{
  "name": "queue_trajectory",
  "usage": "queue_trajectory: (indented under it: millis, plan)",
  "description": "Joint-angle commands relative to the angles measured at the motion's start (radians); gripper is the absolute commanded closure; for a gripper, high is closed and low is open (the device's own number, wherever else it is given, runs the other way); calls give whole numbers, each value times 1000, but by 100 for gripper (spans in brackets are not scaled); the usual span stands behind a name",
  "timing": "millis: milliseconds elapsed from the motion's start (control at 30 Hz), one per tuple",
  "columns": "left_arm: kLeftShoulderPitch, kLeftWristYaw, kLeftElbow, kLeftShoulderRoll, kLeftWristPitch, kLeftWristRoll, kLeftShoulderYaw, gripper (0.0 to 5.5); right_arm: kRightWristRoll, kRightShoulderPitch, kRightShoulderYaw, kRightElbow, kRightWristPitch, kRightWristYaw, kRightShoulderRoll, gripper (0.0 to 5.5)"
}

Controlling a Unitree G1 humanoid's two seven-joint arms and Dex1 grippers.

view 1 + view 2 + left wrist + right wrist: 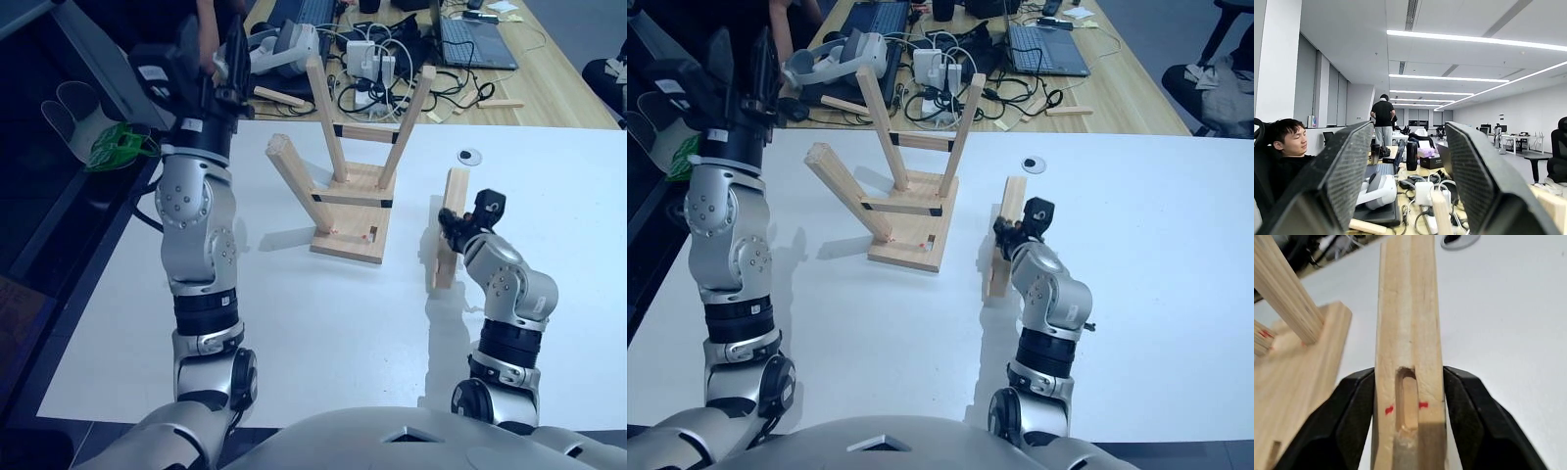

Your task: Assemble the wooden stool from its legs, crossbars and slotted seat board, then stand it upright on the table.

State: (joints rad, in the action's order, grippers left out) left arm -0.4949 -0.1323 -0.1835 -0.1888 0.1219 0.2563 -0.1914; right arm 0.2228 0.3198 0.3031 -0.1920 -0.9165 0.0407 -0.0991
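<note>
step in hand, as i read it: get the fourth leg into the last free slot. right gripper [454, 227] has its fingers clamped on the loose leg [457, 191], right of frame centre, just beside the seat board [350, 245], not touching it. board lies flat on the table [568, 245], three standing legs [328, 117] in it, crossbars [367, 132] between them. loose leg's long axis runs up-down in the frame, slightly tilted, far end toward the upper right. its notch [1408, 401] with red marks faces the wrist camera. suggest: swing it upright, line its end over the free slot [373, 235], press straight down, no twist. left gripper [1409, 147], upper left, fingers apart, empty; could steady the board.
</note>
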Motion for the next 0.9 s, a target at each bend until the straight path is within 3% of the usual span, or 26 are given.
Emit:
queue_trajectory:
  millis: [33,200,400,600,900]
  plan:
    - [-72,18,-8,-5,66,67,-40,277,59,74,27,28,157,-76,52,334]
    - [-97,-10,-19,6,177,183,-38,277,136,211,34,86,313,-212,152,334]
    - [-35,-122,-97,32,372,345,89,277,216,316,-41,93,379,-369,206,334]
    - [-18,-187,-144,46,482,349,262,277,290,355,-82,59,381,-391,176,334]
    - [-18,-186,-137,48,513,282,329,277,513,417,-41,28,314,-325,139,334]
